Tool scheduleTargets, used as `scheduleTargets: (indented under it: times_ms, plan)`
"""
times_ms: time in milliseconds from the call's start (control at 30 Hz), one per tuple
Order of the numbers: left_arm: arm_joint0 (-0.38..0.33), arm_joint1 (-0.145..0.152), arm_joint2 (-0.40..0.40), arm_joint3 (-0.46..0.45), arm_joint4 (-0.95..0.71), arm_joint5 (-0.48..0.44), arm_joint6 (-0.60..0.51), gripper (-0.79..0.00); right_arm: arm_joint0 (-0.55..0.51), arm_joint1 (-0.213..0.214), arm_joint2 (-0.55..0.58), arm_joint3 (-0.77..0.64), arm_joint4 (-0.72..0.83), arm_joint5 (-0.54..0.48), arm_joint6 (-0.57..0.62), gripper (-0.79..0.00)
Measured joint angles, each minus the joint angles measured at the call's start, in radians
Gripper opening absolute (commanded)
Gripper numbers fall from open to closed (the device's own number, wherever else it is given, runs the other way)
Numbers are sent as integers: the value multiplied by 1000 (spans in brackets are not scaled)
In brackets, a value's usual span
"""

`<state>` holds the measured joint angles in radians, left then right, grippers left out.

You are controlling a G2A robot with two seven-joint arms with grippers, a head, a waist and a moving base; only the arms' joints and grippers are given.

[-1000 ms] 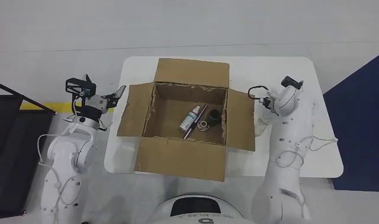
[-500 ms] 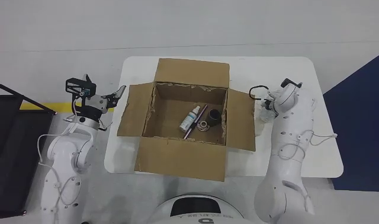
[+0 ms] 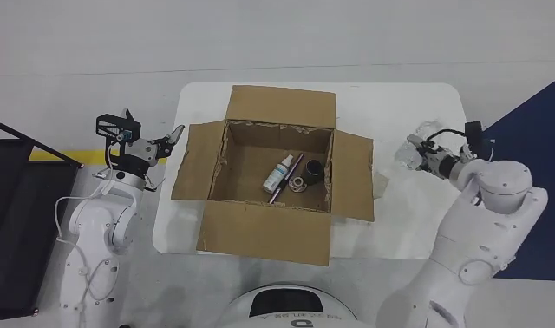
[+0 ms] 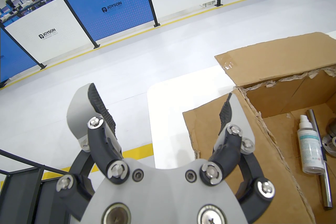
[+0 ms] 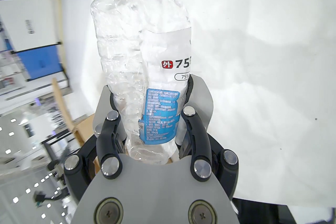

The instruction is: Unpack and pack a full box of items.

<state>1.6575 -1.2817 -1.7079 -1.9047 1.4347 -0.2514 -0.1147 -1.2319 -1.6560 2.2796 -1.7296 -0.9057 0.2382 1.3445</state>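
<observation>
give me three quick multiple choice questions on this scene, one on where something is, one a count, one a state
1. Where is the clear plastic bottle?
A. on the floor
B. in the right pincer, over the table
C. standing on a shelf

2. How many flaps of the cardboard box are folded open?
A. two
B. four
C. none

3. What state is the left pincer in?
A. open, holding nothing
B. shut on a spray bottle
C. shut on a box flap

Answers:
1 B: the right wrist view shows the pincer clamped on the bottle's lower body above the white tabletop.
2 B: the top view shows all four flaps spread outward.
3 A: its jaws stand wide apart with nothing between them.
</observation>
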Motion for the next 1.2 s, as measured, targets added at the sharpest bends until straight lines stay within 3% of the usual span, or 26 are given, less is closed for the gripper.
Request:
scheduleTargets:
  times_ms: [167,333,567,867,1067,1200]
  plan:
    - [0,0,0,0,0,0,0,0,-73,-1,66,-89,412,-72,47,-785]
    - [0,0,0,0,0,0,0,0,-147,0,-54,-182,571,-107,151,-785]
    - [0,0,0,0,0,0,0,0,-208,-1,-414,-286,378,-98,100,-785]
    - [0,0,0,0,0,0,0,0,-251,2,-825,-260,54,-4,-35,-785]
    - [0,0,0,0,0,0,0,0,-272,0,-1017,-215,-78,72,-145,-785]
    - [0,0,0,0,0,0,0,0,-261,-2,-1082,-171,-134,143,-228,-785]
